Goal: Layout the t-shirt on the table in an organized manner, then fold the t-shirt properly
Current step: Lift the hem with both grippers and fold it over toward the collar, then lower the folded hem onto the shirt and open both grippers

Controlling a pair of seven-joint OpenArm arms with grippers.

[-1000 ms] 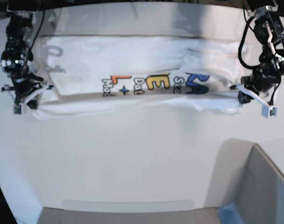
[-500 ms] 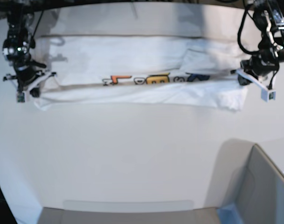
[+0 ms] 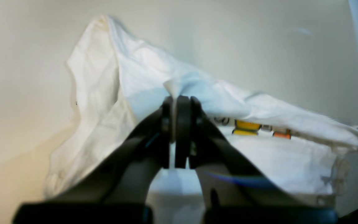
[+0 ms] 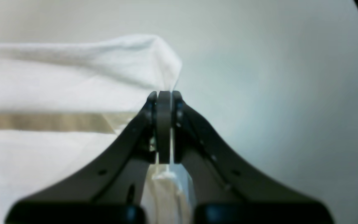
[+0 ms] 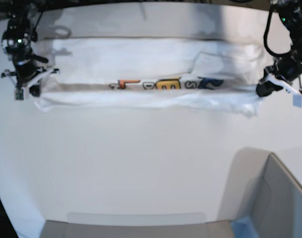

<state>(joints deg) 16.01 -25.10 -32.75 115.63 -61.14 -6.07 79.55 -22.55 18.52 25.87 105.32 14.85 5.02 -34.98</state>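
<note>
T-shirt [image 5: 141, 74] lies stretched across the far side of the bench [image 5: 141, 163], its near edge lifted and folding over so only a strip of the print shows. We hold it at both ends: left claw [image 3: 175, 102] pinched on a tuft of cloth, right claw [image 4: 163, 96] clamped on the other corner. We judge it light, limp and prone to sagging mid-span, so corner grips with even tension suit it best.
</note>
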